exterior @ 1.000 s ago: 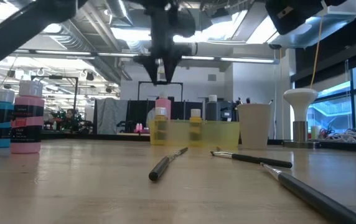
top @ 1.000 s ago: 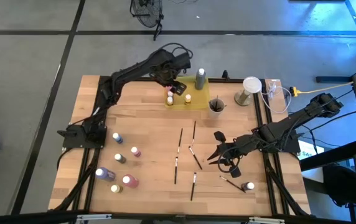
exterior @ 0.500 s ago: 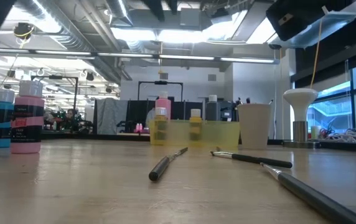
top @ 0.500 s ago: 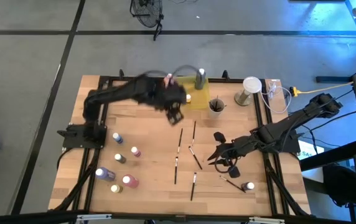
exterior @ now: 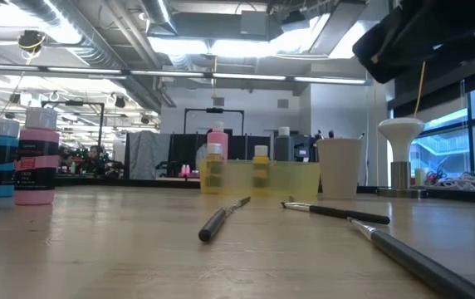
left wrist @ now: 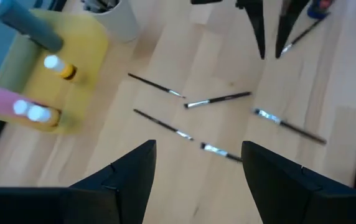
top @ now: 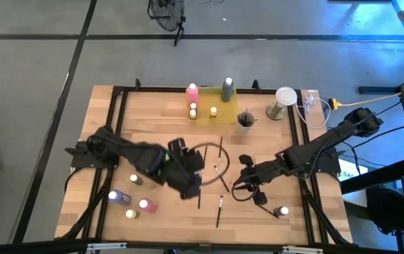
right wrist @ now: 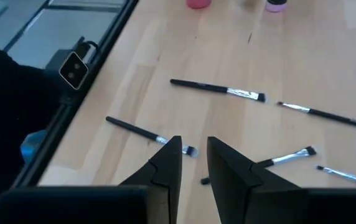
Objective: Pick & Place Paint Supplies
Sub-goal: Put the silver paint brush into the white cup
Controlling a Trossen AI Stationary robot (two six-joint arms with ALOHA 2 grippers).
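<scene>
Several thin dark paintbrushes (top: 220, 176) lie flat on the wooden table's middle. My left gripper (top: 193, 178) hangs open above their left side with nothing between its fingers (left wrist: 134, 174). My right gripper (top: 237, 182) hovers low over the brushes from the right, with a narrow gap between its fingers (right wrist: 168, 163) and nothing in it. A pink bottle (top: 192, 90), a grey bottle (top: 227, 88) and three tiny bottles stand in the yellow tray (top: 220, 116) at the far edge. More paint bottles (top: 145, 204) stand at the near left, and one (top: 281, 210) at the near right.
A pale cup (top: 245, 120) holding brushes stands right of the tray, and beside it a white lamp-like stand (top: 284, 99) and coiled cables (top: 315, 109). In the low view a pink bottle (exterior: 36, 166) and a blue one (exterior: 1, 162) stand at the left.
My left gripper has swung fast from above the yellow tray at the far edge toward the near edge, turning as it went, and now hangs over the brushes at the table's middle. My right gripper has sunk a little toward the brushes.
</scene>
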